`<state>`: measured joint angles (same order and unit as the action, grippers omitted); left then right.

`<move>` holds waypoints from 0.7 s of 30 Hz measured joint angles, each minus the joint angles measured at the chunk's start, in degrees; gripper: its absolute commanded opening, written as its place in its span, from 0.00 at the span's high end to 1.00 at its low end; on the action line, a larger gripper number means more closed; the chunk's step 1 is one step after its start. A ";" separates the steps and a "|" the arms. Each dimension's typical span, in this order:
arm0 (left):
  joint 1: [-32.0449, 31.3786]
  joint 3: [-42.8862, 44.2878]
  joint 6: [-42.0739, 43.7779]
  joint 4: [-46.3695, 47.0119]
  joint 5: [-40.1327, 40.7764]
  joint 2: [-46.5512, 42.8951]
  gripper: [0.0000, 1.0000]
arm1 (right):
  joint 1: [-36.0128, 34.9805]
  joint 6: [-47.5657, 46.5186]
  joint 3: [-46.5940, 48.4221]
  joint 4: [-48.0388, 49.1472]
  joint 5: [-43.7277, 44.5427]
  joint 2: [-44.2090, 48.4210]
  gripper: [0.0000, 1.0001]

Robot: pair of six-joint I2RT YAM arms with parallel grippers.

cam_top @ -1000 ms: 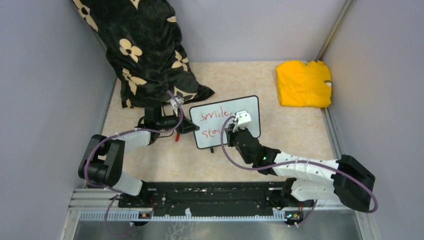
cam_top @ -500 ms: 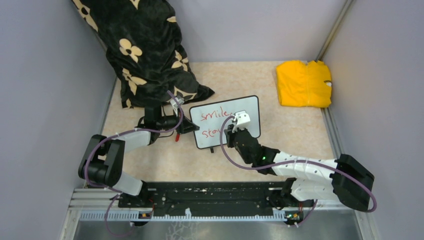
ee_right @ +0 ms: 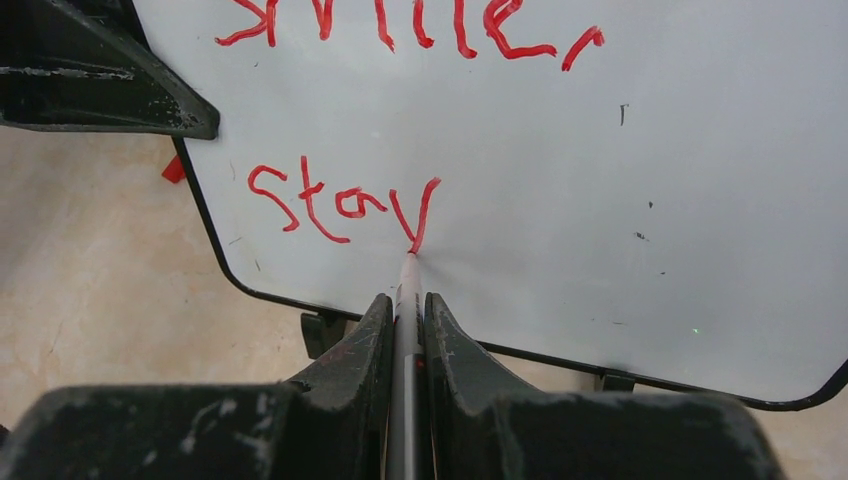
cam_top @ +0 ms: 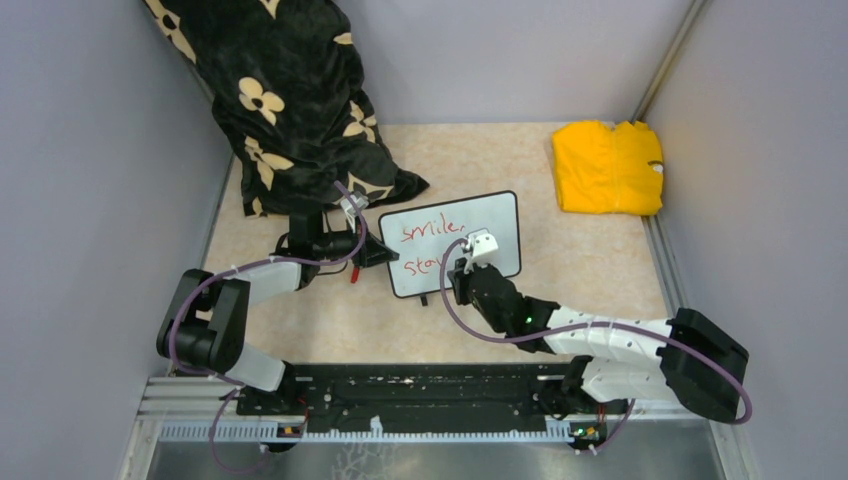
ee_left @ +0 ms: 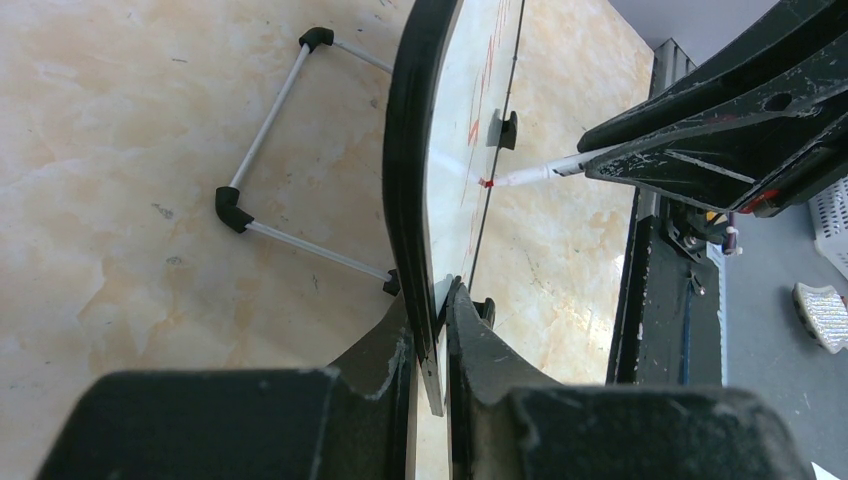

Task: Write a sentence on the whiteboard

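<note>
The whiteboard [cam_top: 480, 225] stands tilted on the table, black-framed; it also shows in the right wrist view [ee_right: 600, 150] and edge-on in the left wrist view [ee_left: 405, 180]. The sentence [ee_right: 400, 110] is in red: "smile," above "stay". It also shows in the top view [cam_top: 430, 245]. My left gripper [ee_left: 430, 320] is shut on the board's left edge. My right gripper [ee_right: 405, 305] is shut on a white marker [ee_right: 407, 290], whose red tip touches the board at the bottom of the "y". The right gripper [cam_top: 462, 270] is at the board's lower middle.
A yellow folded cloth [cam_top: 607, 167] lies at the back right. A black cloth with cream flowers [cam_top: 290, 100] hangs at the back left. A red cap [cam_top: 353, 275] lies by the left gripper. The board's wire stand [ee_left: 280, 150] rests on the table.
My right gripper has moved slightly down and left along the board with the marker, drawing the "y" of "stay". The left arm and board have not moved.
</note>
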<state>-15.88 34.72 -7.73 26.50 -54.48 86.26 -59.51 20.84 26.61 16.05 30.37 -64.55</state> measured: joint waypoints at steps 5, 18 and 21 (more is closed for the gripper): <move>0.00 0.00 0.04 0.00 -0.02 0.00 1.00 | 0.00 0.33 -0.09 -0.17 -1.62 -0.39 1.00; 0.00 0.00 0.09 0.00 -0.02 0.00 1.00 | -0.13 0.87 0.11 1.03 -7.39 -4.17 1.00; 0.00 0.00 0.09 -0.02 -0.04 0.00 1.00 | -0.11 0.79 0.11 0.09 -7.28 -3.43 1.00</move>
<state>-15.88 34.72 -7.64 26.48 -54.52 86.26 -59.61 21.63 26.72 16.14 23.09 -67.99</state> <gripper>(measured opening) 0.157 0.125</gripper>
